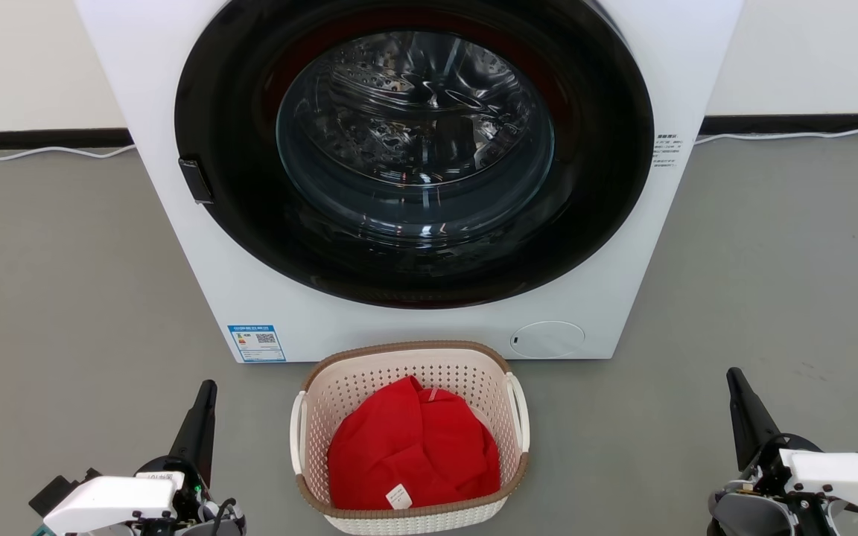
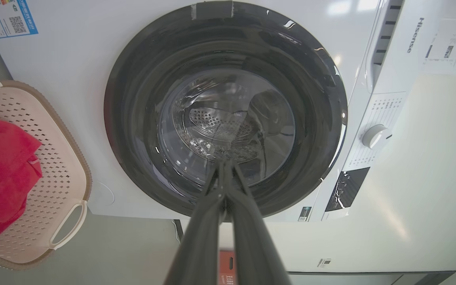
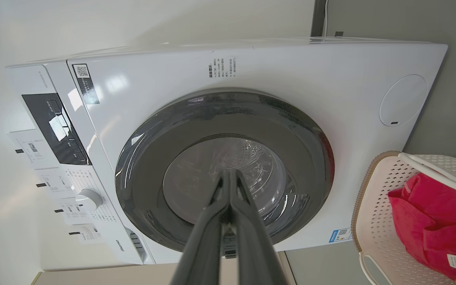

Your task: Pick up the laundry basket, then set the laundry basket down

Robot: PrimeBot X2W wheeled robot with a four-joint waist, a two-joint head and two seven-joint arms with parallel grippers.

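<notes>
Both arms low, and here's the picture: the left gripper (image 1: 208, 388) and the right gripper (image 1: 734, 377) each have their fingers pressed together, holding nothing, one on either side of the laundry basket (image 1: 474, 376) and apart from it. The basket sits on the floor (image 1: 64, 298), just in front of the washing machine (image 1: 146, 89), a red garment (image 1: 410, 447) heaped inside.

Risks? Closed fingers can't take a side handle (image 1: 297, 432) (they'd need to part first). A lopsided lift, one handle rising before the other, could tip the basket and spill the garment. The machine's front stands close behind the far rim, so a forward swing could knock it. A white cable (image 1: 27, 151) runs along the wall's foot, well clear.
</notes>
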